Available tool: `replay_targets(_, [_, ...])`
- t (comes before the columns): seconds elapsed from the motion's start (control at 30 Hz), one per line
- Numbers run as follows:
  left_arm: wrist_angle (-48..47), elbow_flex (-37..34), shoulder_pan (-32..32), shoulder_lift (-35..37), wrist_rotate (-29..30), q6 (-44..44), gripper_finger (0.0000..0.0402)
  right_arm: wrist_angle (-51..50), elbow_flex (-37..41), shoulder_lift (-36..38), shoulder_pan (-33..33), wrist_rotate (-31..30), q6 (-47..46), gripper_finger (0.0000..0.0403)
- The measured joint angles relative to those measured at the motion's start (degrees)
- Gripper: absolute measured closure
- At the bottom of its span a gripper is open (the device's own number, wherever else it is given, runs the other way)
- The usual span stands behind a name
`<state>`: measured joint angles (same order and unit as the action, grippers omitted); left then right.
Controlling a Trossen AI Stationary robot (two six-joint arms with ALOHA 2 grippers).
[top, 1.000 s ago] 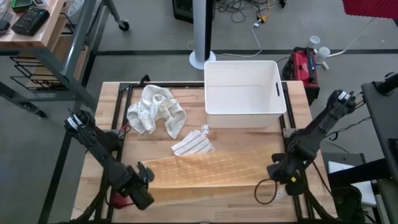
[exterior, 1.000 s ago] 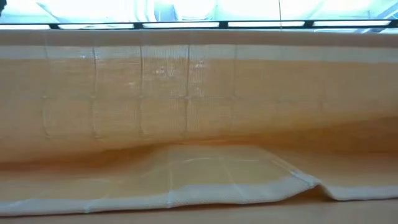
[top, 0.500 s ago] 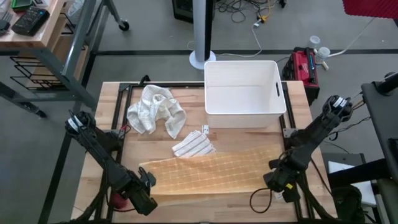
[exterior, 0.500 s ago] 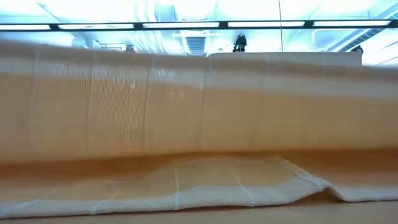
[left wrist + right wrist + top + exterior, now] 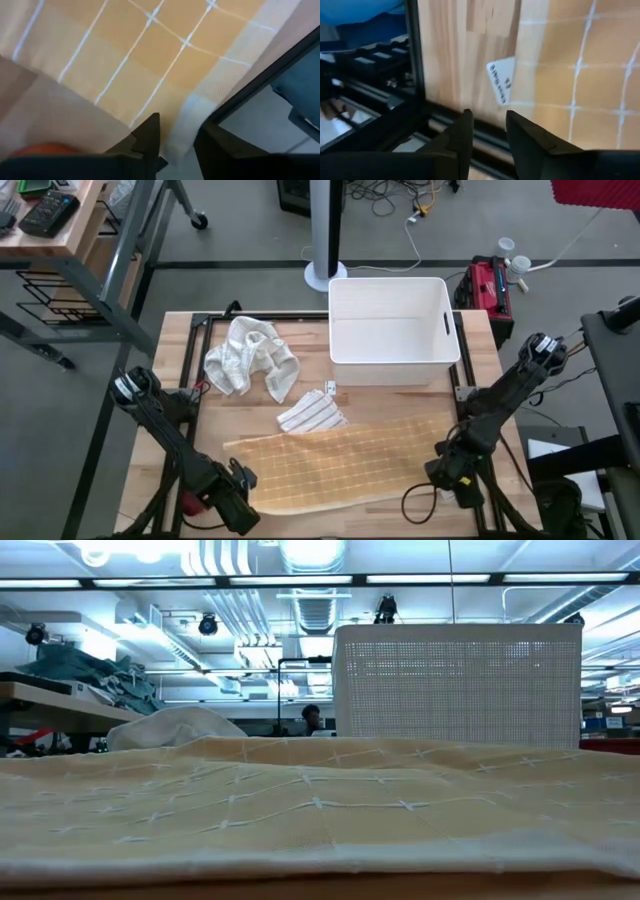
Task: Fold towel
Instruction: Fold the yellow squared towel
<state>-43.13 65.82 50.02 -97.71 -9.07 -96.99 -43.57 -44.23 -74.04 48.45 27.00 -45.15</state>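
Towel first, from overhead: I see the yellow checked cloth spread flat along the near half of the counter, which I judge is the starting layout for a fold. My left claw sits at its near left corner and my right claw at its near right end, both at the counter's front edge. Behind the towel lie a small striped cloth and a crumpled white cloth. The white bin at the back looks empty.

At counter level, the towel fills the foreground, lying low with soft ripples; the bin stands behind it, its inside hidden from here.

Past my left wrist, the claw stands parted, the towel's pale corner lying between the fingers; I judge it loose, not pinched.

Past my right wrist, the claw is likewise parted and grips nothing; the towel's edge with its white label lies just ahead on the wood.
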Motion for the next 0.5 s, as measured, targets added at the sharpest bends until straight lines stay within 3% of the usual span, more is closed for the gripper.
replay_targets(0.13, [0.8,0.0,0.35,0.25,-2.86,-1.68,0.0282,-1.31,-0.02,2.17,0.07,0.63,-0.75,0.0282])
replay_targets(0.23, [0.93,0.0,0.61,0.26,-3.03,-2.8,0.0276,-3.38,-0.01,4.44,0.04,-2.3,0.15,0.028])
replay_targets(0.5, [0.49,0.13,1.07,0.72,-2.7,-6.38,0.0282,-18.11,-0.04,8.7,0.04,-24.64,-2.34,0.0297])
